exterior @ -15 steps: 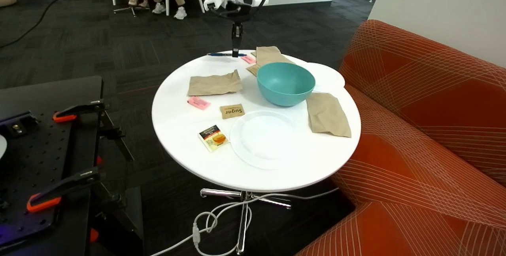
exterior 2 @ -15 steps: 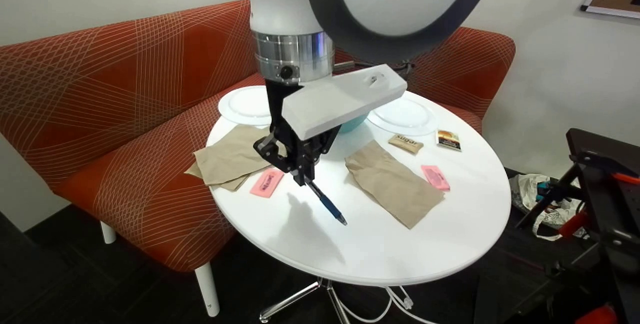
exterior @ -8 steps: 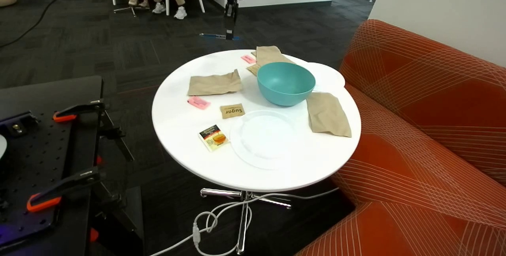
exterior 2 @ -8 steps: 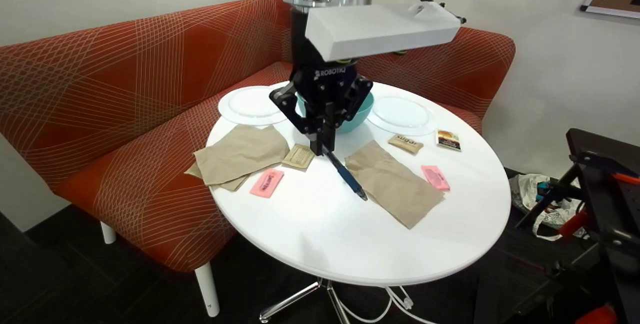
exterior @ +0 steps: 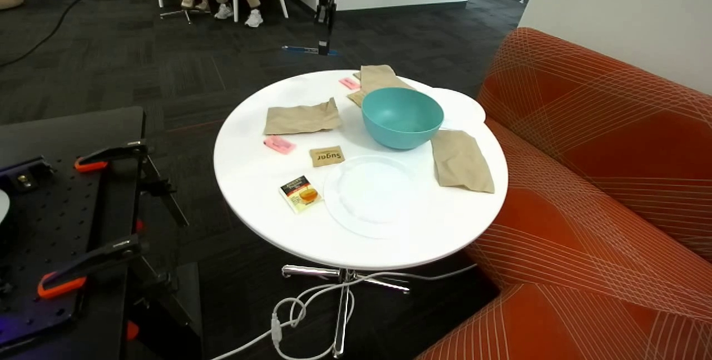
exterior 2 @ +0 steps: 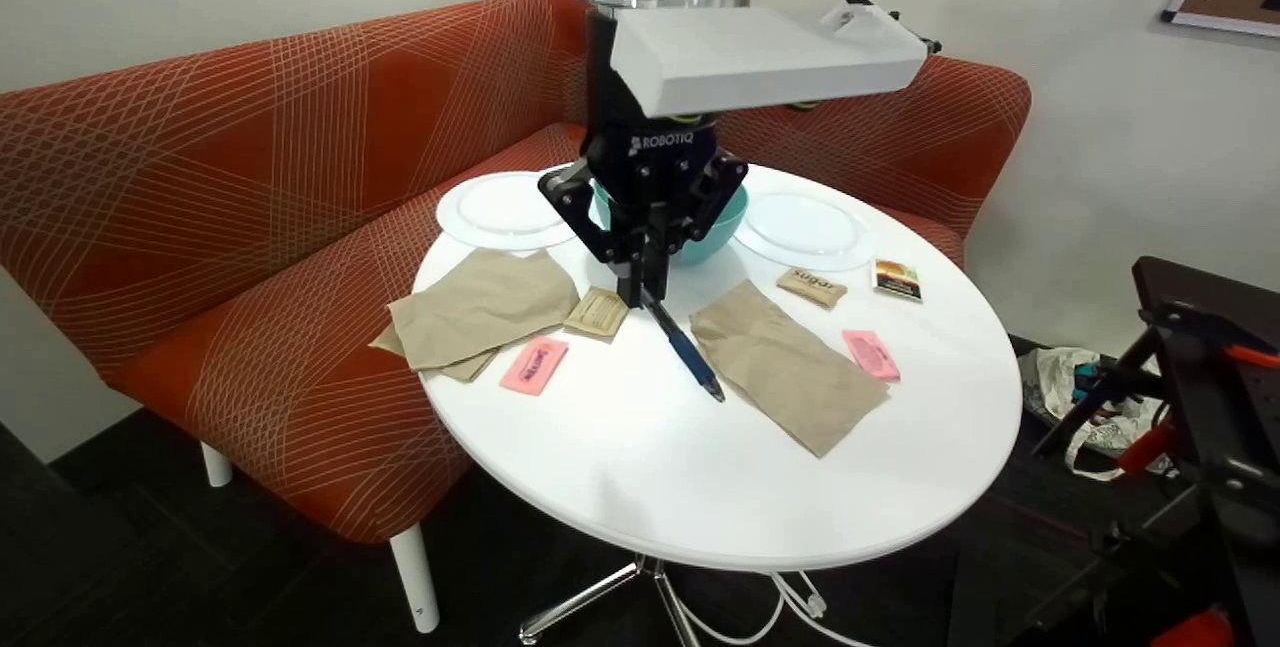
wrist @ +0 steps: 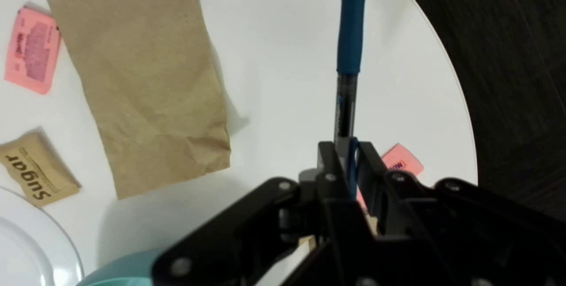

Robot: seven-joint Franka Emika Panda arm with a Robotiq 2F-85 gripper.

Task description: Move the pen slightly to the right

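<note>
The pen is thin and dark blue with a clear grey barrel. It shows in both exterior views (exterior: 300,49) (exterior 2: 692,355) and in the wrist view (wrist: 350,34). My gripper (exterior: 324,48) is shut on its clip-end half and holds it in the air above the white round table (exterior 2: 800,517). In an exterior view (exterior 2: 642,299) the gripper points down and the pen slants toward the front right. In the wrist view the gripper (wrist: 346,153) has the pen between its fingertips, with its blue grip and tip sticking out upward in the picture. The pinched part is partly hidden.
A teal bowl (exterior: 397,126) stands mid-table. White plates (exterior 2: 805,227) (exterior 2: 505,212) lie near it. Brown napkins (exterior 2: 790,367) (exterior 2: 490,302), pink packets (exterior 2: 534,365) (exterior 2: 871,356), a sugar packet (exterior 2: 811,287) and a tea packet (exterior 2: 897,279) lie around. An orange bench (exterior 2: 300,197) borders the table.
One second ago the pen was low by the table's edge in the gripper. It was then lifted. Since half a second ago the arm and pen have shifted only slightly.
</note>
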